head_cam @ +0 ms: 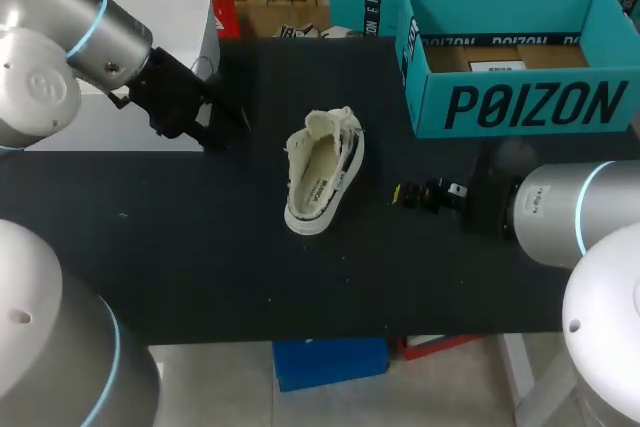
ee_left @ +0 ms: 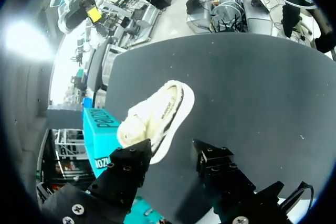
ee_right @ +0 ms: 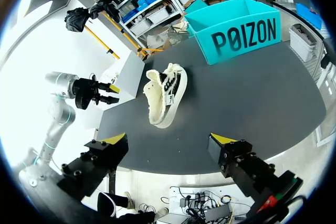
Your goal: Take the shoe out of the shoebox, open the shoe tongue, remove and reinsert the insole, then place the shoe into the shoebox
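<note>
**Both pincers open, shoe lying on the worktop outside its box**

The left pincer (ee_left: 168,153) stands open with nothing between its black fingers. Just ahead of it, and apart from it, lies the shoe (ee_left: 157,116). The right pincer (ee_right: 169,139) is open too. Its yellow-tipped fingers (ee_right: 115,139) are spread wide and hold nothing, and the shoe is well ahead of them.

From above, the left pincer (head_cam: 225,132) is at the shoe's left, in front of a white box (head_cam: 140,132). The right pincer (head_cam: 405,193) is at the shoe's right, high over the worktop (head_cam: 200,267), its tips turned toward the shoe without touching it.

The cream shoe (head_cam: 322,172) rests between the two, near the middle of the black worktop, touched by neither. Its long axis runs from the near side toward the far side, leaning a little toward the right arm's side as it goes. The end with the bunched-up tongue points away toward the far edge, and the rounded end points back toward the robot. Its mouth gapes and the inner lining shows.

The teal shoebox (head_cam: 515,107) stands open at the far right of the worktop, well apart from the shoe.
</note>
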### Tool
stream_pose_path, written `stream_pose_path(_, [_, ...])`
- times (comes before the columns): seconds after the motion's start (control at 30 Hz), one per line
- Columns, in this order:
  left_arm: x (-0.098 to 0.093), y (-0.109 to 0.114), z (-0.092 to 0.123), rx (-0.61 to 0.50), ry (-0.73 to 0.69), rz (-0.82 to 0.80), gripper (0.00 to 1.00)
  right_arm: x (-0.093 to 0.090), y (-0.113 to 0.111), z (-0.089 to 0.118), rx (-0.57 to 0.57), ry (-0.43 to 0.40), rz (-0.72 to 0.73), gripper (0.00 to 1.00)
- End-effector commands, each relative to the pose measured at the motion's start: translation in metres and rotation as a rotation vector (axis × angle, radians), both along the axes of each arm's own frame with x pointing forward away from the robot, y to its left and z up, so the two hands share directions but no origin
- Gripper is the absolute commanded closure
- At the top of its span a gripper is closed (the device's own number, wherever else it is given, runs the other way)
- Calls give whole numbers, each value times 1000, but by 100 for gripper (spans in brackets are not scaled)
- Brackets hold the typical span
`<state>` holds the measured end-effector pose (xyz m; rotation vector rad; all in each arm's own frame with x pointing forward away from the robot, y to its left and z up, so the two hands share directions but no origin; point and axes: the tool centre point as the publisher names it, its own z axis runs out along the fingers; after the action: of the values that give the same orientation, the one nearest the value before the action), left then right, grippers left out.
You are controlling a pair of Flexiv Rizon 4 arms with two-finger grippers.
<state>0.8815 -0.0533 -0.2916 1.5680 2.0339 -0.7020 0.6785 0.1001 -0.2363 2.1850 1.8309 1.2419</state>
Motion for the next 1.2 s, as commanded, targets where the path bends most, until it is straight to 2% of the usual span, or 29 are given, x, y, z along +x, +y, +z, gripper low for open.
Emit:
stream_pose_path(0.03, [0,-6,-1,-88,-25,25,100,-1,4,-4,3,-9,-10,0])
stream_pose_path(0.33, [26,-43,3,-168,38,156,100,-1,4,-4,3,-9,-10,0])
stream_pose_path(0.87, [83,-107,14,-150,58,197,100,-1,4,-4,3,-9,-10,0])
stream_pose_path(1.03, [91,-126,3,-137,69,178,100,-1,4,-4,3,-9,-10,0])
stream_pose_path(1.2, [88,-138,-12,-129,101,166,100,-1,4,-4,3,-9,-10,0])
